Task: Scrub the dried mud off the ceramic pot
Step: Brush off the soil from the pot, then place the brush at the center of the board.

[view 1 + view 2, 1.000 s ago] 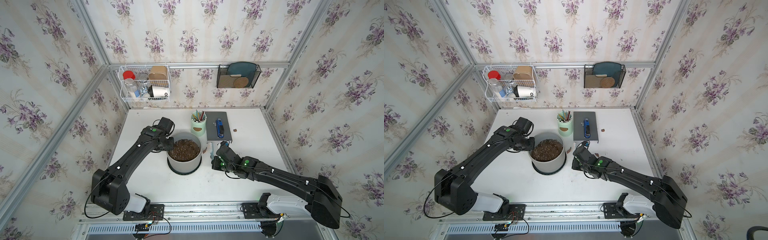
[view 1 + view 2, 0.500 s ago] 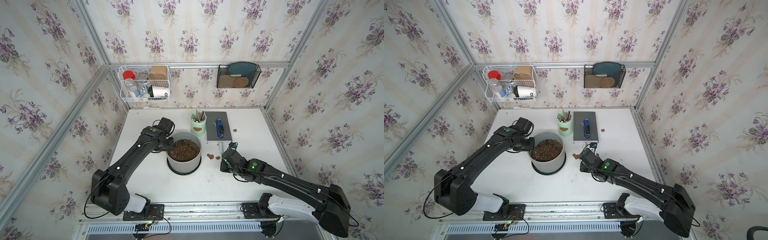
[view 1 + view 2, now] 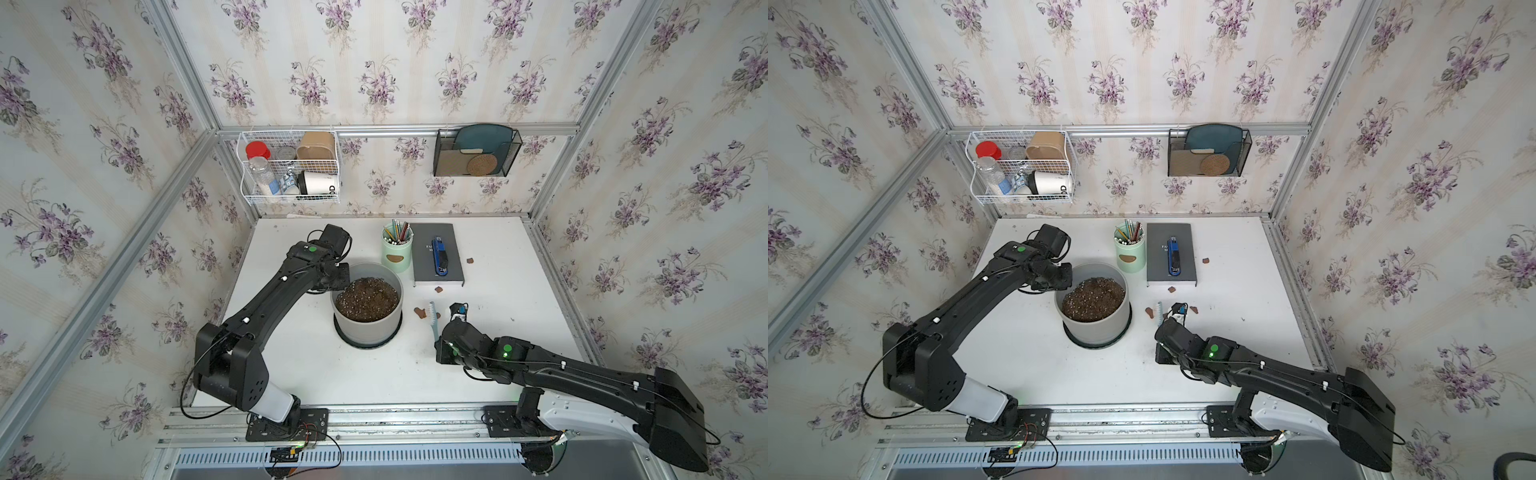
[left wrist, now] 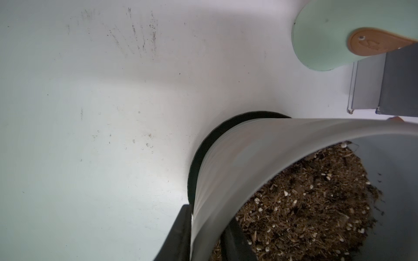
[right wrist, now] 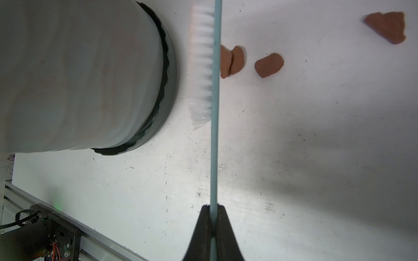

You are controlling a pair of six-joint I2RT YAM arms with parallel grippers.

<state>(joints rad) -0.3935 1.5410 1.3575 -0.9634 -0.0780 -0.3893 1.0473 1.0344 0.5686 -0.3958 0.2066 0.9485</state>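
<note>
Centrally on the table (image 3: 291, 365), a shade toward 9 o'clock, the pot (image 3: 365, 332) stands upright in its black saucer (image 3: 368, 344), filled with soil (image 3: 368, 299). Flakes of mud (image 5: 269, 65) lie on the table at the pot's 3 o'clock. Another lies at the book's (image 3: 436, 259) near edge, and one at the book's 3 o'clock.

The left arm rises from its base at the table's 7 o'clock and stretches toward 1 o'clock, the wrist bent down over the rim at the pot's 10 o'clock. The left gripper (image 4: 207, 220) straddles that rim, one finger outside the wall and one over the soil. I cannot tell whether they press on it.

The right arm lies low from its base at 5 o'clock, its forearm running toward 10 o'clock. The right gripper (image 5: 213, 208) is clamped tight on the handle of the brush (image 5: 214, 135). The brush points to 12 o'clock with its bristles (image 5: 202, 67) facing the pot, just beside the saucer but apart from it.

The cup (image 3: 397, 253) stands close at the pot's 1 o'clock. Bare table spreads from the pot's 6 round to 9 o'clock, and from the brush out to the 3 o'clock rail.
</note>
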